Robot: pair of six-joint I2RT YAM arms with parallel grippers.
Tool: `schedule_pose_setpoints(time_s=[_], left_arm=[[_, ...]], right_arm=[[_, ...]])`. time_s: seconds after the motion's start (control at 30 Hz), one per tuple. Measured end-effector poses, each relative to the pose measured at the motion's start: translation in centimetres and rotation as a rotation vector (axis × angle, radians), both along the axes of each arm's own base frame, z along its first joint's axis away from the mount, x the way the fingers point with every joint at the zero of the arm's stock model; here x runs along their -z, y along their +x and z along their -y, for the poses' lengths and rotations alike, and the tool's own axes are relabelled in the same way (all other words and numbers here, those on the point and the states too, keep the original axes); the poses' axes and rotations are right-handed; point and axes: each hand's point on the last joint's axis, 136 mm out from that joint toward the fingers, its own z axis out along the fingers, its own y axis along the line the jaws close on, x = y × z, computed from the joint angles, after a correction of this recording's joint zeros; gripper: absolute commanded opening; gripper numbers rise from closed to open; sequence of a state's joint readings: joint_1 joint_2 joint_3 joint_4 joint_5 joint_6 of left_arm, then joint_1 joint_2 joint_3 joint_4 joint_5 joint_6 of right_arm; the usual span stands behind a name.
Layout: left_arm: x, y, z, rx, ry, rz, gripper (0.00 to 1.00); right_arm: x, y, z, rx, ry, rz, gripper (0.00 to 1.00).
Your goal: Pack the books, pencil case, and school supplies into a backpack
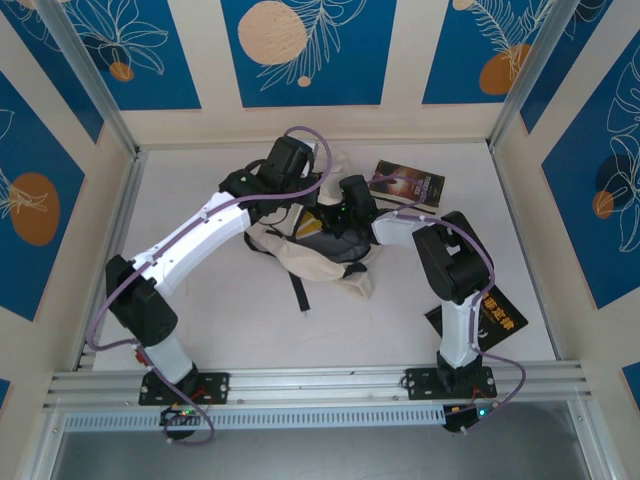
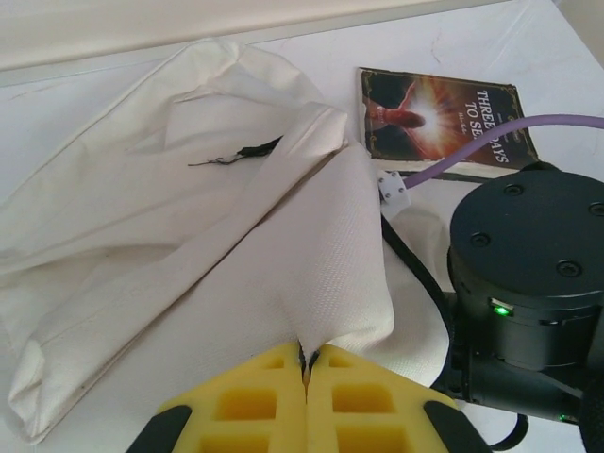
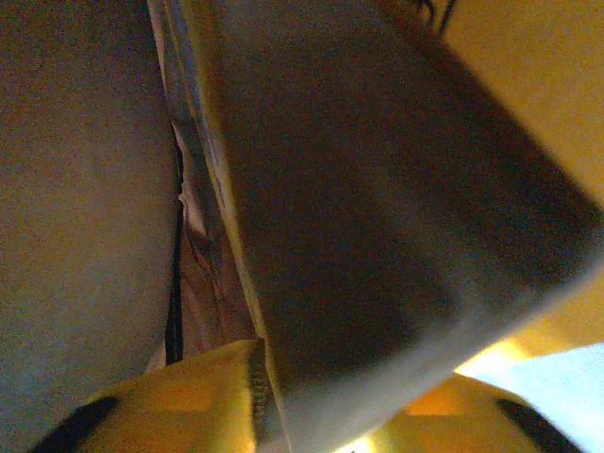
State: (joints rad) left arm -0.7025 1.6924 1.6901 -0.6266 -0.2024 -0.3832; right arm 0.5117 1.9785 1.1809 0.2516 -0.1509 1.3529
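Observation:
The cream-white backpack (image 1: pixel 285 250) lies mid-table between the two arms. My left gripper (image 2: pixel 307 363) is shut on a pinched fold of its fabric (image 2: pixel 330 264), holding the flap up. My right gripper (image 1: pixel 340 222) reaches into the bag's opening. In the right wrist view it (image 3: pixel 330 415) is inside the dim interior, jaws apart, with a dark flat book (image 3: pixel 377 217) lying slanted between the yellow fingers (image 3: pixel 189 406). A dark brown book (image 1: pixel 407 184) with white lettering lies on the table behind the bag, also seen as the brown book (image 2: pixel 444 118) from the left wrist.
A black book with yellow print (image 1: pixel 495 320) lies at the near right, partly under the right arm. The right arm's black wrist (image 2: pixel 528 274) and purple cable (image 2: pixel 491 142) sit close beside the held flap. Black straps (image 1: pixel 298 290) trail toward the front.

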Motion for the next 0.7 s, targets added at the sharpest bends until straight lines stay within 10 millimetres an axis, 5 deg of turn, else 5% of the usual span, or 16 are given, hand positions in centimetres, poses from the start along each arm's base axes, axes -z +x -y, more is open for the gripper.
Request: schedule_pose_setpoints(time_s=[0.2, 0.5, 0.7], left_arm=[[0.6, 0.8, -2.2, -0.053, -0.001, -0.012, 0.0], [2.4, 1.3, -4.8, -0.107, 0.025, -0.042, 0.0], [3.1, 0.8, -8.1, -0.176, 0.061, -0.04, 0.0]], right_arm=[[0.3, -3.0, 0.9, -0.051, -0.047, -0.029, 0.55], [-3.2, -9.1, 3.0, -0.147, -0.119, 0.054, 0.56], [-5.0, -10.9, 6.2, -0.128, -0.246, 0.13, 0.61]])
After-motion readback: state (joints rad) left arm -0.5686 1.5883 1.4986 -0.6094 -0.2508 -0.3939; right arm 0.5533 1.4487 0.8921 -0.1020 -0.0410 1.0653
